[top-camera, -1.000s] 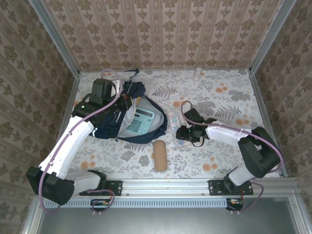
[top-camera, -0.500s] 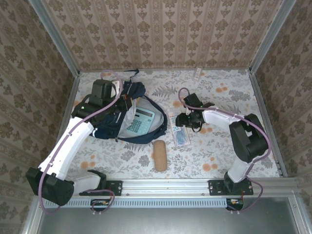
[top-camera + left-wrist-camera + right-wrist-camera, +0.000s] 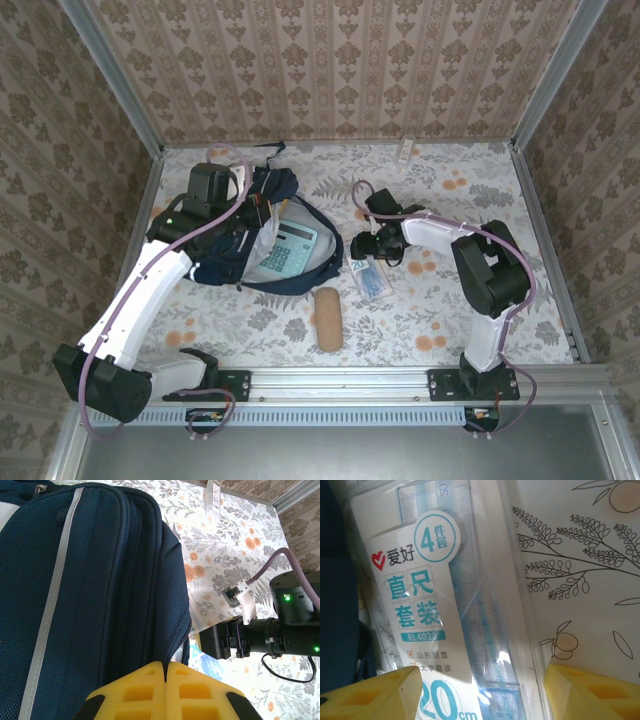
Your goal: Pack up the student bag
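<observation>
Floral tabletop bears the navy, white-striped student bag, its rim pinched by left jaws; right jaws spread open.

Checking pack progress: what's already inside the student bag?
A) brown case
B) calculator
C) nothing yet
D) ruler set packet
B: the calculator lies on the grey lining inside the open student bag, while the ruler set packet and the brown case lie outside it on the table.
</observation>
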`<act>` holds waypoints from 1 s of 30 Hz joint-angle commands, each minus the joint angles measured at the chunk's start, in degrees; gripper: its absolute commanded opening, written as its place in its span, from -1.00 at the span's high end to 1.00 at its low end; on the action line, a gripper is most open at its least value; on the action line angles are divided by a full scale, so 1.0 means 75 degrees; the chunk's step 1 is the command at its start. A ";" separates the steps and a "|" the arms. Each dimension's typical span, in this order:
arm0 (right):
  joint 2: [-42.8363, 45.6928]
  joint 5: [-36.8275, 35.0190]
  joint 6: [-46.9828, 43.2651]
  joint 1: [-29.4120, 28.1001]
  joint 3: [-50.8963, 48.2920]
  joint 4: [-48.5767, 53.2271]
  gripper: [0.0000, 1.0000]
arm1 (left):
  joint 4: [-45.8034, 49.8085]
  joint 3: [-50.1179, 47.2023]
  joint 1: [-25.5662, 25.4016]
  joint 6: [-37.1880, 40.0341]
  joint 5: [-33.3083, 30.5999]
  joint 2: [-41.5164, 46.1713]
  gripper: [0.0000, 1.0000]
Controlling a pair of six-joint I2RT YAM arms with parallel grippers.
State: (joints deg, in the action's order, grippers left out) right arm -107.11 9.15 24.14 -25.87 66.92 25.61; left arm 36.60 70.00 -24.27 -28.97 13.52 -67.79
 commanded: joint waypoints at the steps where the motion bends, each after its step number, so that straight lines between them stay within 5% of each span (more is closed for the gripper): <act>1: -0.0308 -0.0463 -0.0007 -0.0137 -0.0009 0.0484 -0.38 | -0.0310 0.0102 0.0061 -0.0060 -0.0056 0.0237 1.00; 6: -0.0029 -0.0776 -0.0079 -0.0148 -0.0169 0.0522 -0.55 | -0.0334 0.0101 0.0072 -0.0060 -0.0045 0.0226 1.00; 12: -0.0136 -0.0477 -0.0368 -0.0180 -0.0127 0.0597 -0.50 | -0.0404 0.0089 0.0072 -0.0110 0.0037 0.0179 1.00; 25: -0.0010 -0.0767 0.0320 -0.0594 -0.0872 0.0237 0.44 | -0.0369 -0.0003 0.0072 -0.0122 -0.0033 0.0319 1.00; 30: 0.0326 -0.0895 0.0344 -0.0594 -0.0906 0.0223 0.59 | -0.0345 0.0015 0.0069 -0.0124 -0.0010 0.0320 1.00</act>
State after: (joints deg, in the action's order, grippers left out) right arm -104.27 2.07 25.98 -28.88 62.76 22.28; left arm 36.60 69.71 -24.27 -28.97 13.50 -67.42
